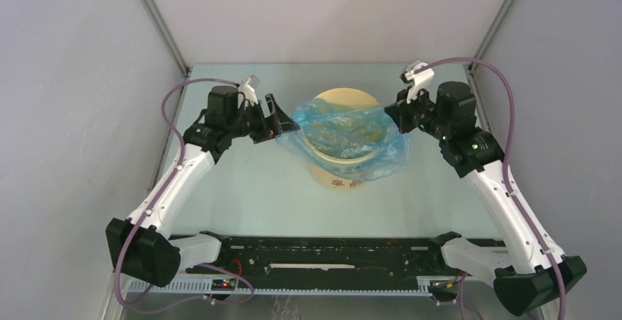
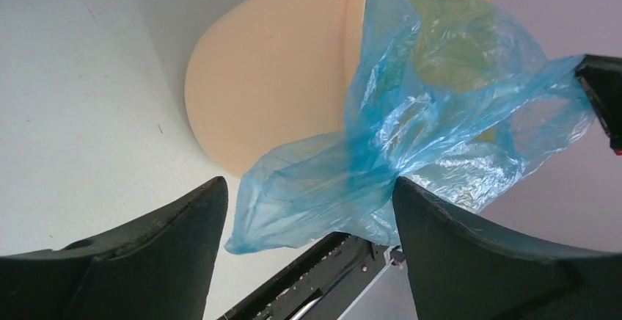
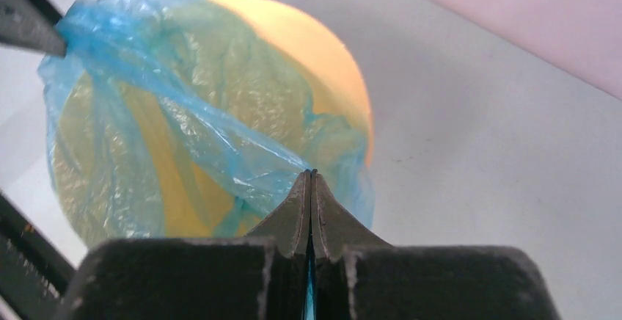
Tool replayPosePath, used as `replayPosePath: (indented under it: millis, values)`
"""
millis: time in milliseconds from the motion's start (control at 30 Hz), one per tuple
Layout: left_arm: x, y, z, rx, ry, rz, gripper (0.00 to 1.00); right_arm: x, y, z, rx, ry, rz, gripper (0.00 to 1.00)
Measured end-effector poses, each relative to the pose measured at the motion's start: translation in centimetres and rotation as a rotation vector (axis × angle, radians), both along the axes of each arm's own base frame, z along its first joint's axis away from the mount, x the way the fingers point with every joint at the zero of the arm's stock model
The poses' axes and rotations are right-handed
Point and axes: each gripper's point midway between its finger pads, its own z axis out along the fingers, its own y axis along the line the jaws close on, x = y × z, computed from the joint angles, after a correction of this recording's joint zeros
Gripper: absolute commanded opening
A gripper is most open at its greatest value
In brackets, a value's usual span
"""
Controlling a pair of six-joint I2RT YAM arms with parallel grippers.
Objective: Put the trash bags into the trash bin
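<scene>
While the light-blue trash bag drapes over the tan trash bin's mouth at bench centre, the right jaws clench its right edge; the left jaws stand released beside its left end.

We counted one thin, translucent light-blue plastic film bag; one round pale yellow-tan bucket; two white-and-black robot arms, left arm and right arm; two dark two-finger grippers, left gripper and right gripper.
</scene>
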Motion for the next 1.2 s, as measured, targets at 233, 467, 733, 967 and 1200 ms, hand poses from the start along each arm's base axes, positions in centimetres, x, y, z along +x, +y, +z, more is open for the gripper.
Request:
replayPosePath:
  millis: [233, 467, 733, 967, 1200]
  values:
    - [0.2, -0.1, 0.1, -0.008, -0.013, 0.006, 0.97, 3.6, -1.0, 0.1, 0.077, -0.033, -0.158, 0.0]
    - [-0.3, 2.0, 0.9, 0.083, -0.083, 0.068, 1.0, 6.1, -1.7, -1.1, 0.103, -0.015, -0.225, 0.0]
    - [-0.4, 2.7, 7.6, 0.281, -0.387, 0.088, 0.99, 6.2, -1.4, -0.7, 0.145, -0.008, -0.22, 0.0]
    - [0.2, -3.2, 9.6, 0.401, -0.569, -0.093, 0.96, 6.0, -0.9, -0.8, 0.169, 0.012, -0.207, 0.0]
    - [1.7, -5.1, 5.6, 0.534, -0.542, -0.202, 0.95, 5.9, -0.7, -0.8, 0.184, 0.023, -0.203, 0.0]
